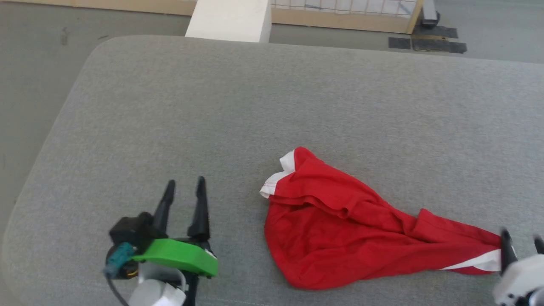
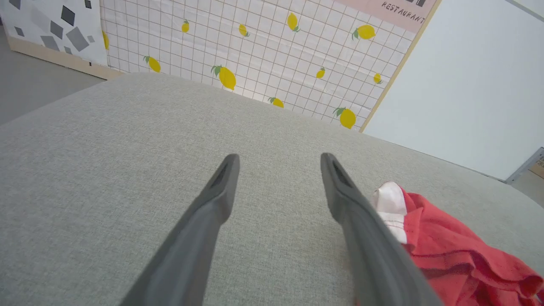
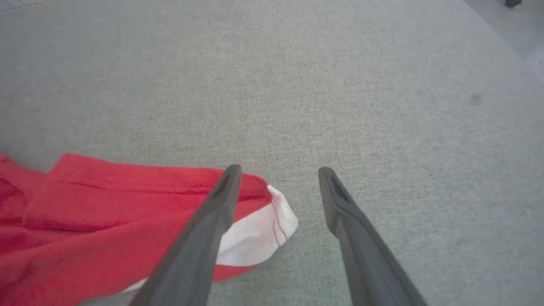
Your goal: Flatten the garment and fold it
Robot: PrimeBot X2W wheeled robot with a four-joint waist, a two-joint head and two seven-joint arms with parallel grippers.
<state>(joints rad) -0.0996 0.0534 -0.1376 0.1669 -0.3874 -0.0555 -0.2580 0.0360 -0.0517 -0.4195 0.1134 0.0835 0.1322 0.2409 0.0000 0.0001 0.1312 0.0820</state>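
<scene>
The crumpled red garment (image 1: 340, 229) lies on the grey surface (image 1: 255, 85). The left end effector (image 1: 185, 181) and right end effector (image 3: 279, 169) are both released and empty.

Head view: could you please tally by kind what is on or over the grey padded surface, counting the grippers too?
Garment: 1
Grippers: 2, the left gripper and the right gripper
Total: 3
</scene>
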